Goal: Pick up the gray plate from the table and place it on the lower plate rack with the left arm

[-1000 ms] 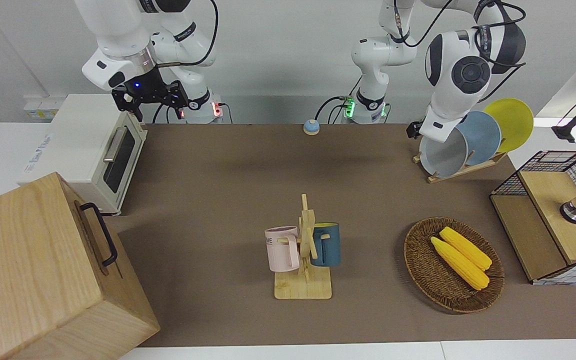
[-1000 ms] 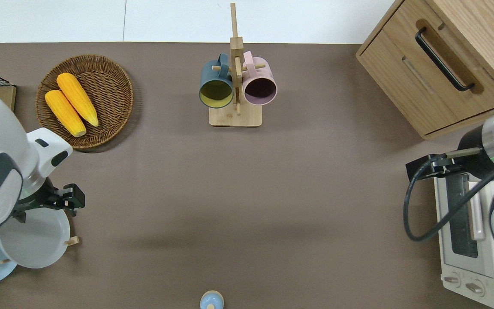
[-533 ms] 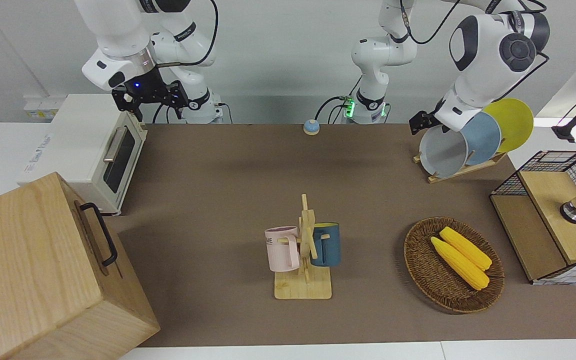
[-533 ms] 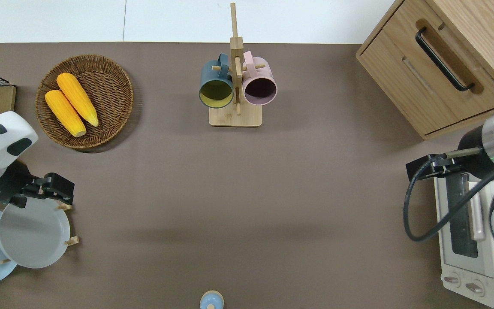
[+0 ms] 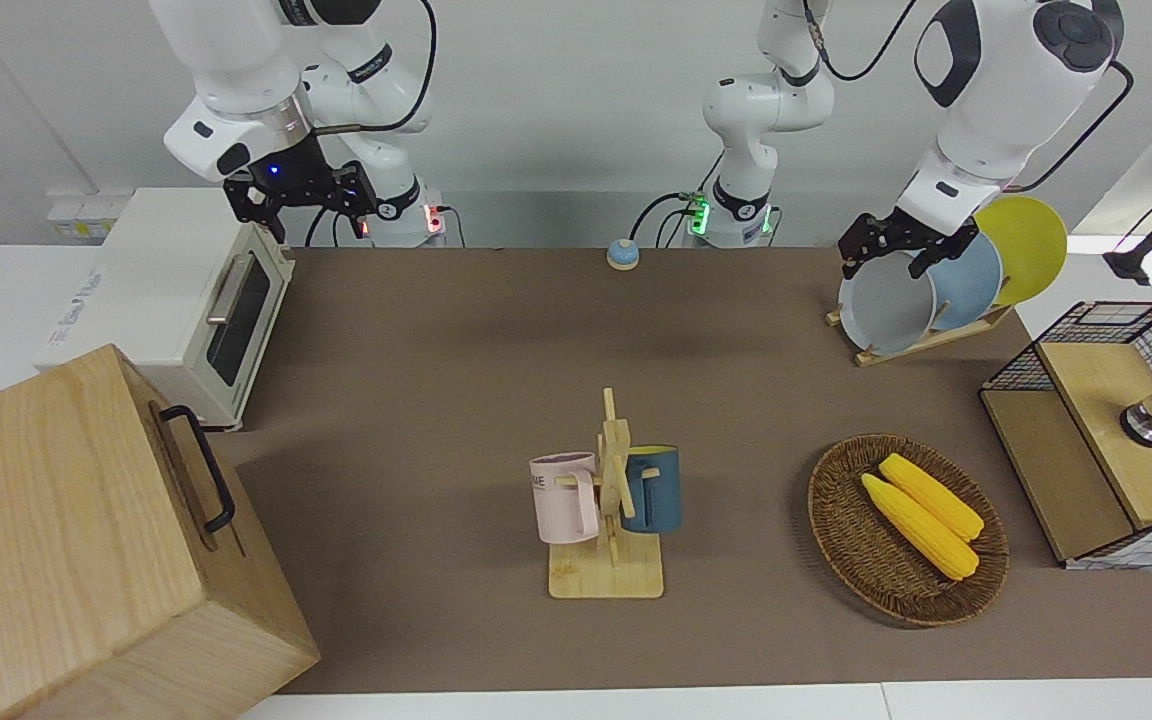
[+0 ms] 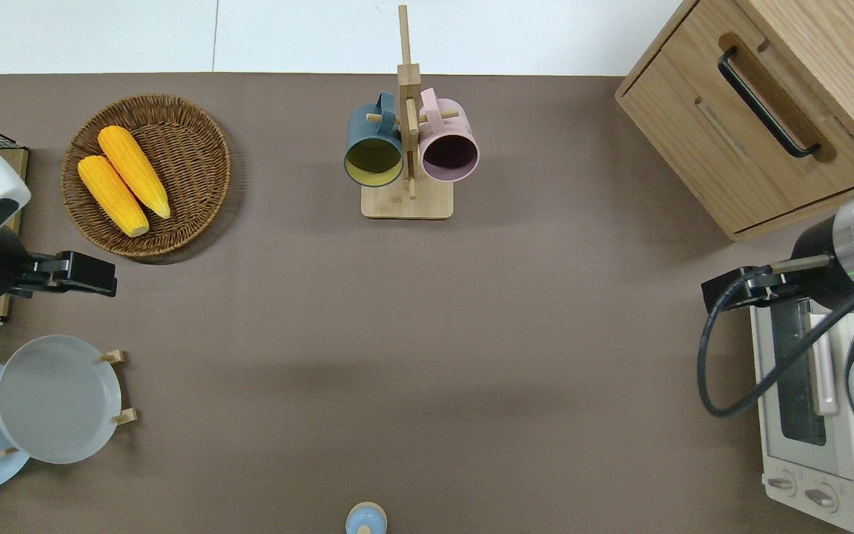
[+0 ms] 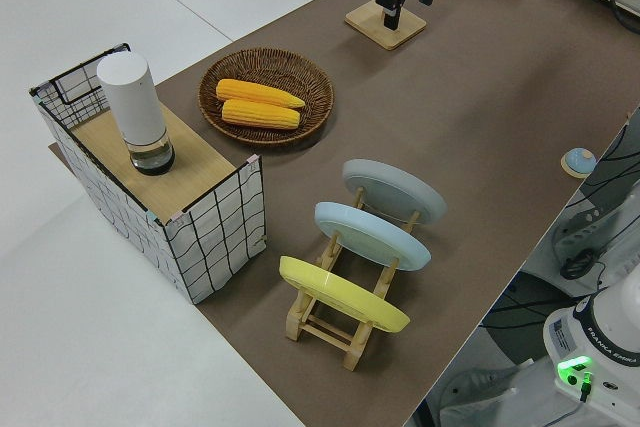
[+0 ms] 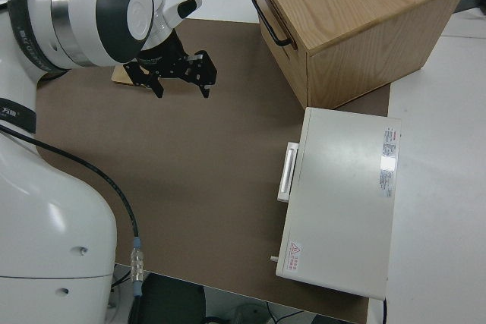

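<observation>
The gray plate (image 5: 886,305) leans in the end slot of the lower plate rack (image 5: 921,340), toward the table's middle, next to the sky-blue plate (image 5: 971,280). It also shows in the overhead view (image 6: 56,400) and the left side view (image 7: 395,190). My left gripper (image 5: 886,262) is open and empty, up in the air. In the overhead view it (image 6: 97,274) is over the table (image 6: 427,334), between the rack (image 6: 119,356) and the wicker basket. My right gripper (image 5: 301,205) is parked and open.
A yellow plate (image 5: 1026,240) fills the rack's last slot. A wicker basket (image 6: 197,119) holds two corn cobs. A mug stand (image 5: 606,580) stands mid-table. A wire-sided box (image 5: 1106,430), a wooden cabinet (image 5: 66,540), a toaster oven (image 5: 176,300) and a small bell (image 5: 622,253) line the edges.
My left gripper has come off the gray plate's rim, risen and moved away from the rack toward the basket. The plate stays in the rack. The right arm has not moved.
</observation>
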`<state>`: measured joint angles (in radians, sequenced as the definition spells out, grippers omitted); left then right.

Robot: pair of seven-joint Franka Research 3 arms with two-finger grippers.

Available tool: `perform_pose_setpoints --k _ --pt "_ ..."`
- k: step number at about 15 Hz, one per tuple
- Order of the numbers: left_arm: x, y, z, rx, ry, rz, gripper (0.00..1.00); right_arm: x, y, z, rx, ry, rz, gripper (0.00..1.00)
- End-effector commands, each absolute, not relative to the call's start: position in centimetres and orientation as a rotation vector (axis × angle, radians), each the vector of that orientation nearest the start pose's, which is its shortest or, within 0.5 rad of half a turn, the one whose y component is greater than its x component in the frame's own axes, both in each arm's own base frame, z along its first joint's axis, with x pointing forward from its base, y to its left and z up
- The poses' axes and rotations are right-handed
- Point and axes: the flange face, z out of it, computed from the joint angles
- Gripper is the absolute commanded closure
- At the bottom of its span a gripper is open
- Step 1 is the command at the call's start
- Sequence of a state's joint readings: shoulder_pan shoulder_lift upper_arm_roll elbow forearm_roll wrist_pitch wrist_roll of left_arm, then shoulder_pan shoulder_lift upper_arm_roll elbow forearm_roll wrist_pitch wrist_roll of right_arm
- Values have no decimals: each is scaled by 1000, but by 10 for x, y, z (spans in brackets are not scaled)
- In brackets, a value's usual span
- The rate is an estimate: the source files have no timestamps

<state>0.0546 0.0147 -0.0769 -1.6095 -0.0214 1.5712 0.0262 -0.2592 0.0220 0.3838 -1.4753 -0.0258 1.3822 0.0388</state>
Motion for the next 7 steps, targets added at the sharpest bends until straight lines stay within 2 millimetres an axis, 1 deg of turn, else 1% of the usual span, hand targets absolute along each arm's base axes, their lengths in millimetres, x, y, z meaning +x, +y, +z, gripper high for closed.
perform_pose_setpoints --k 1,7 --pt "566 -14 610 -3166 176 18 9 536 60 646 -3169 -108 178 17" --pt "566 -11 610 -3173 143 8 9 536 60 646 -3169 -108 178 17"
